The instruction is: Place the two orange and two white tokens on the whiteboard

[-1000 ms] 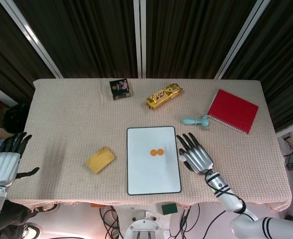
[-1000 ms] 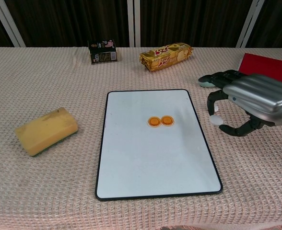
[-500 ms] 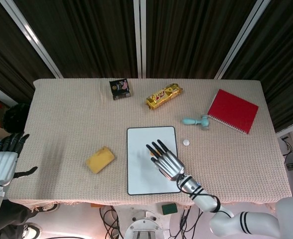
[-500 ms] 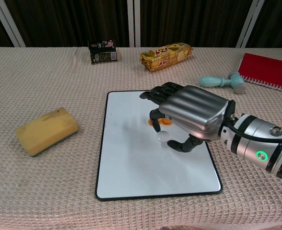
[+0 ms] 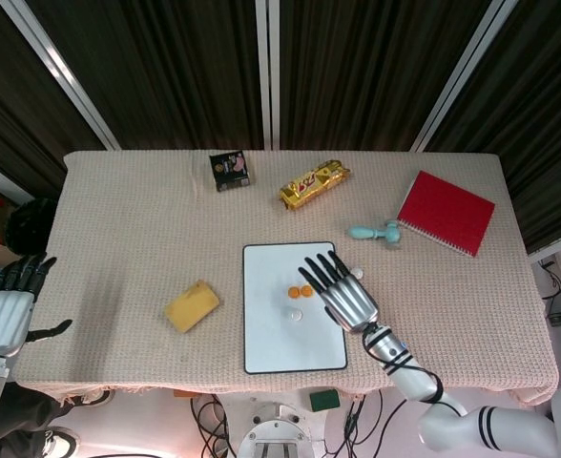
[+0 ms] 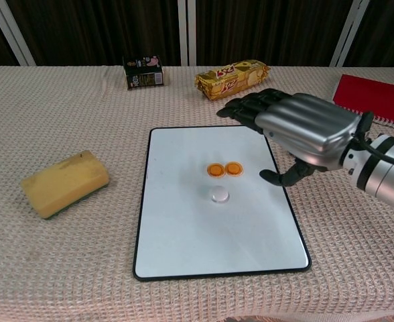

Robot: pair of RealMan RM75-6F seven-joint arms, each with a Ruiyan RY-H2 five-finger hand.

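Head view: one whiteboard (image 5: 292, 343) flat on the table (image 5: 128, 239), near the front edge. On it, two orange tokens (image 5: 301, 290) side by side and touching or nearly so, and one white token (image 5: 297, 313) just below them, apart from both. A second white token (image 5: 357, 273) off the board, on the cloth just beside its right edge, partly hidden by fingertips. Right robot hand (image 5: 342, 291) over the board's right edge, palm down, fingers spread and straight, holding nothing. Left robot hand (image 5: 9, 310) off the table's left side, fingers loosely apart, nothing in it. Elsewhere on the table: one yellow sponge (image 5: 192, 305) left of the board, one small dark carton (image 5: 230, 170) and one gold snack packet (image 5: 314, 184) toward the back, one teal tool (image 5: 376, 231) beside one red notebook (image 5: 446, 212) at the right.

Chest view: same whiteboard (image 6: 183, 255) with two orange tokens (image 6: 224, 170) and one white token (image 6: 219, 195) in front of them, all lying flat. Second white token not seen here, likely behind the hand. Right robot hand (image 6: 297, 131) hovering above the board's right rim, fingers extended toward the back, thumb curled below, empty. Left robot hand out of this view. One sponge (image 6: 64, 183) at left, one carton (image 6: 143, 72) and one packet (image 6: 232, 78) at the back, one notebook (image 6: 374, 97) at the right edge.
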